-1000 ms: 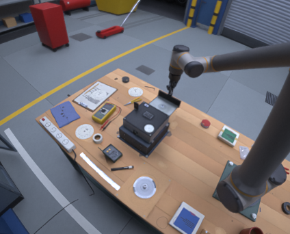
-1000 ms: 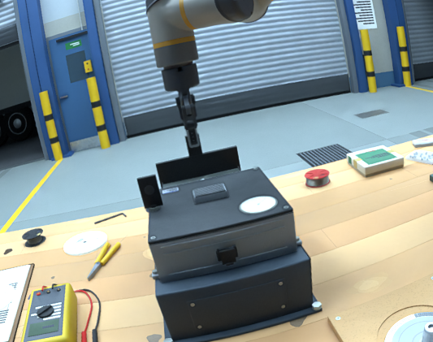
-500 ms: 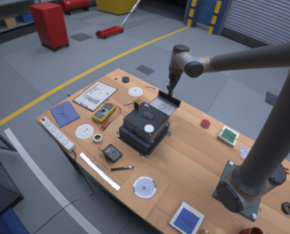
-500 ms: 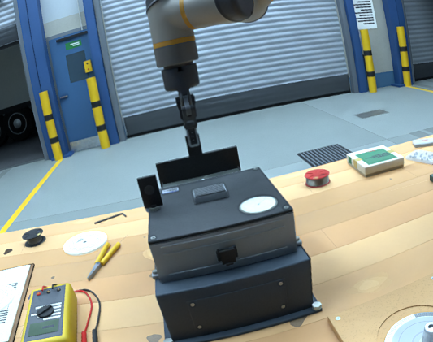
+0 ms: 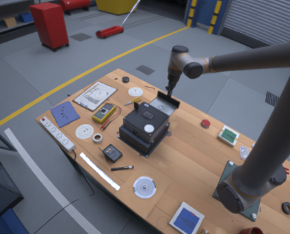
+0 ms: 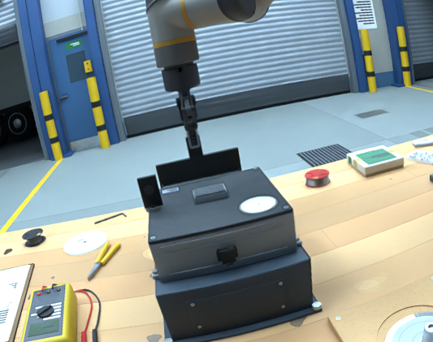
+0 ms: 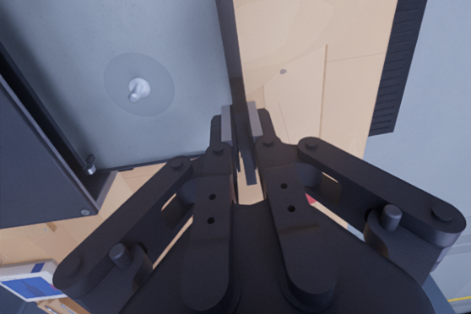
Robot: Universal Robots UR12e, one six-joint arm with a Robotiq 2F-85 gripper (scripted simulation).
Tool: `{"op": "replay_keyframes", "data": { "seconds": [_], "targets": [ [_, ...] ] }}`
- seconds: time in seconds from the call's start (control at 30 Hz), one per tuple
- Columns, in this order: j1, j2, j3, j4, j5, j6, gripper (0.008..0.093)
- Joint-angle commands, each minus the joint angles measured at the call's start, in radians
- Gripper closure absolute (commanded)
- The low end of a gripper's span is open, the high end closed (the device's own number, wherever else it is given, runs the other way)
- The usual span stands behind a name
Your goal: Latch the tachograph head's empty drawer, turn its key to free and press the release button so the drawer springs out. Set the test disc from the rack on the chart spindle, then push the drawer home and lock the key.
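Observation:
My gripper (image 7: 239,123) (image 6: 193,139) (image 5: 168,91) stands upright at the far side of the tachograph head (image 6: 225,236) (image 5: 145,127), over the front panel of its drawer (image 6: 198,165) (image 5: 168,99). The drawer is out, and its grey tray shows a bare chart spindle (image 7: 137,90) in a round recess. A test disc sits on a round rack (image 5: 144,186) near the table's front edge. A black key tab (image 6: 149,192) stands at the head's far left corner. A grey button (image 6: 210,192) sits on its lid. My gripper is clamped on the upright tab of the drawer's front panel.
A yellow multimeter (image 5: 104,112) with red leads lies left of the head. A white disc (image 5: 135,91), pliers (image 6: 101,258) and a hex key (image 6: 109,218) lie behind it on the left. A red reel (image 6: 317,177) and a green-topped box (image 6: 375,161) lie to the right.

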Motion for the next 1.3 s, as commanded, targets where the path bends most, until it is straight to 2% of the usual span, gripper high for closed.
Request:
{"op": "replay_keyframes", "data": {
  "seconds": [0.0,1.27],
  "targets": [
    [0.002,-0.001,0.001,0.001,0.003,0.001,0.0934],
    [0.048,-0.017,0.022,-0.004,0.003,0.047,0.0934]
  ]
}}
